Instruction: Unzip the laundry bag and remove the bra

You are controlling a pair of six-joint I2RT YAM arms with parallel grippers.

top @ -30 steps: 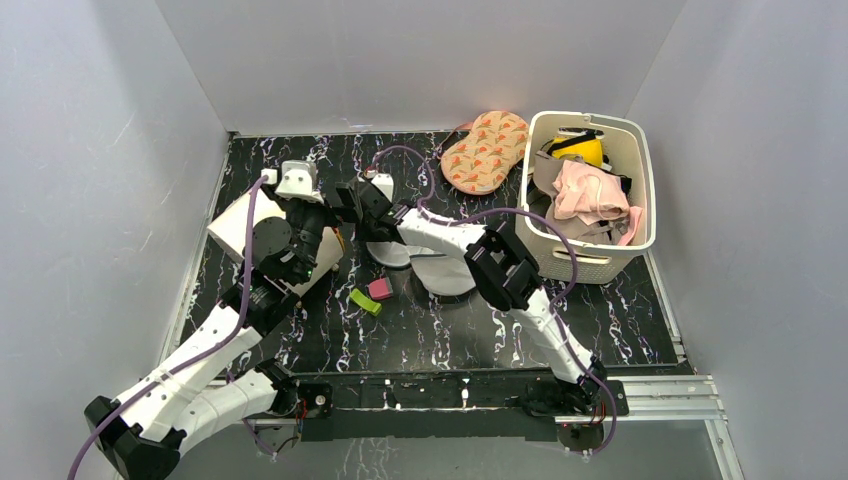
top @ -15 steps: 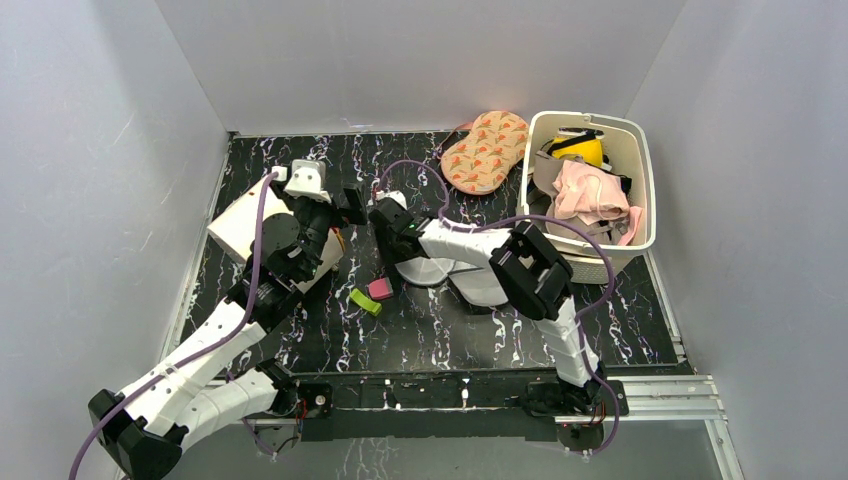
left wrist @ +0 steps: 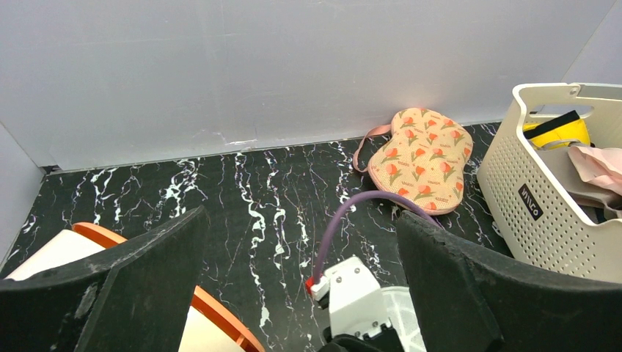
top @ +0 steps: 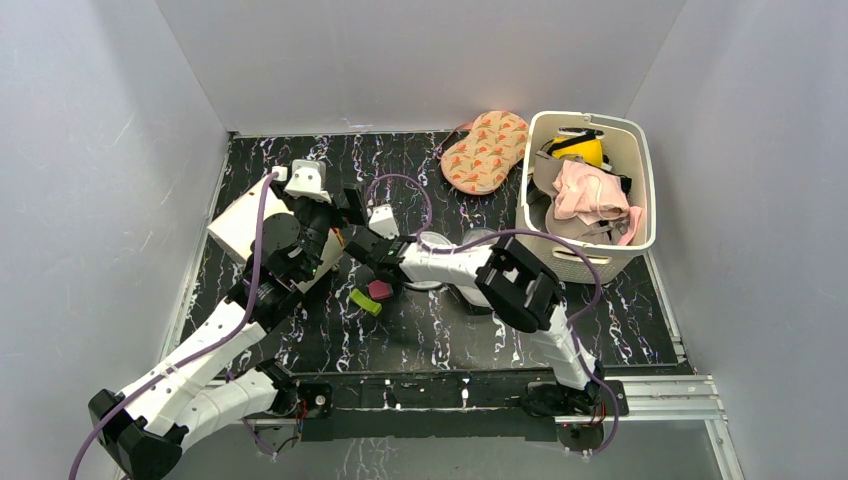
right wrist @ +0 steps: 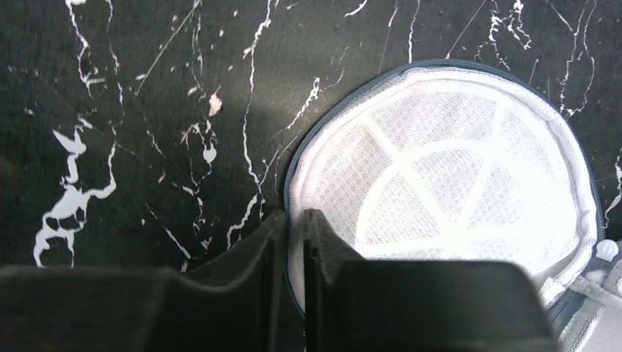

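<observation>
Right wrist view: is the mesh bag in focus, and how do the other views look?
Right wrist: the laundry bag mesh and zip rim are crisp, the right gripper a dark, soft-edged mass. Left wrist: the left gripper's fingers are blurred, the basket sharp. Top: even light, soft shadows, no glare.

Pale grey walls [top: 400, 60] enclose a black, white-veined marble tabletop [top: 620, 330].

The top camera looks down from above the table's [top: 620, 320] near edge. The left wrist camera faces the far edge and shares the basket [left wrist: 528, 198] with it. The right wrist camera looks straight down, close over the laundry bag [right wrist: 440, 176].
</observation>
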